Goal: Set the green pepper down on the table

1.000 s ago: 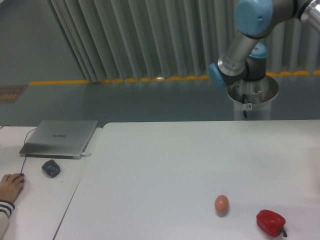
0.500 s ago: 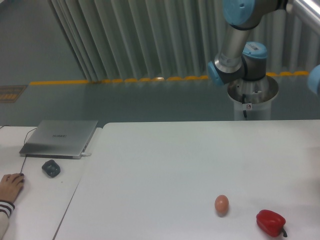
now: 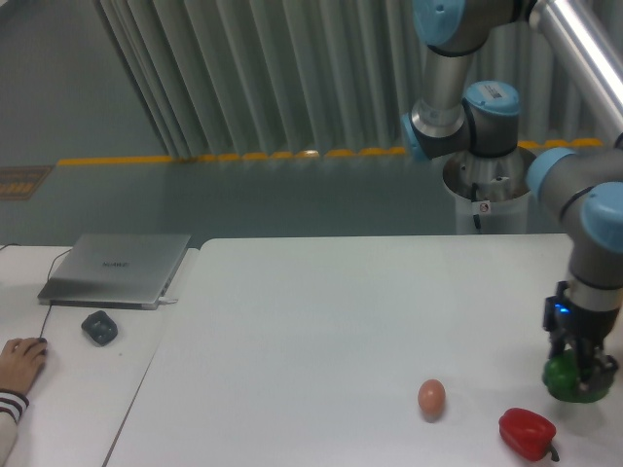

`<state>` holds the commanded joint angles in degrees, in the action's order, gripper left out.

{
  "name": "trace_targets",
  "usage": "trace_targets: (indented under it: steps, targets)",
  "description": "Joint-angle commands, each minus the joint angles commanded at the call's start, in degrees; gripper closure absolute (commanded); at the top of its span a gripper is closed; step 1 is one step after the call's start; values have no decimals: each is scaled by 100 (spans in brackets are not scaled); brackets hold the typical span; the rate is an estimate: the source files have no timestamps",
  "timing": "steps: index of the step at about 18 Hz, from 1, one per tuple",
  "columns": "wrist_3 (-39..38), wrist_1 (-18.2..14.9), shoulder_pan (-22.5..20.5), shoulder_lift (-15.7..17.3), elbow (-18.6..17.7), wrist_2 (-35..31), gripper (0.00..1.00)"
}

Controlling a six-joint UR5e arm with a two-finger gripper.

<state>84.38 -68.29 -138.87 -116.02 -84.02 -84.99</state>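
Note:
At the right edge of the view my gripper (image 3: 580, 371) points straight down, shut on the green pepper (image 3: 574, 381). The dark-green pepper hangs between the fingers over the white table (image 3: 321, 331), either clear of it or touching it; I cannot tell which. It is up and to the right of the red pepper. My arm comes down from the top right, over its base behind the table.
A red bell pepper (image 3: 527, 433) lies near the table's front right, a brown egg (image 3: 431, 397) to its left. On the smaller desk at left are a closed laptop (image 3: 117, 268), a dark mouse (image 3: 99, 327) and a person's hand (image 3: 21, 362).
The arm has swung into view from the right, bringing the gripper and the green pepper over the table. Before, neither showed. The egg and red pepper have not moved.

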Motion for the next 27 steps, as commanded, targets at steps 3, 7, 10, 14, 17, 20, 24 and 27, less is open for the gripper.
trace_targets:
  steps: [3, 7, 10, 14, 17, 20, 24, 27]
  targets:
    - [-36, 9, 44, 0, -61, -114, 24]
    - [-1, 44, 44, 17, -97, -308, 0]
    - [-27, 53, 44, 79, -114, -369, 0]
    - [-36, 192, 44, 105, -62, -369, 0]
    - [61, 746, 53, 202, -9, -440, 0]
    - [297, 791, 53, 202, 53, -614, 0]
    - [614, 791, 44, 228, 53, -818, 0]
    - [685, 791, 18, 264, 44, -844, 0]
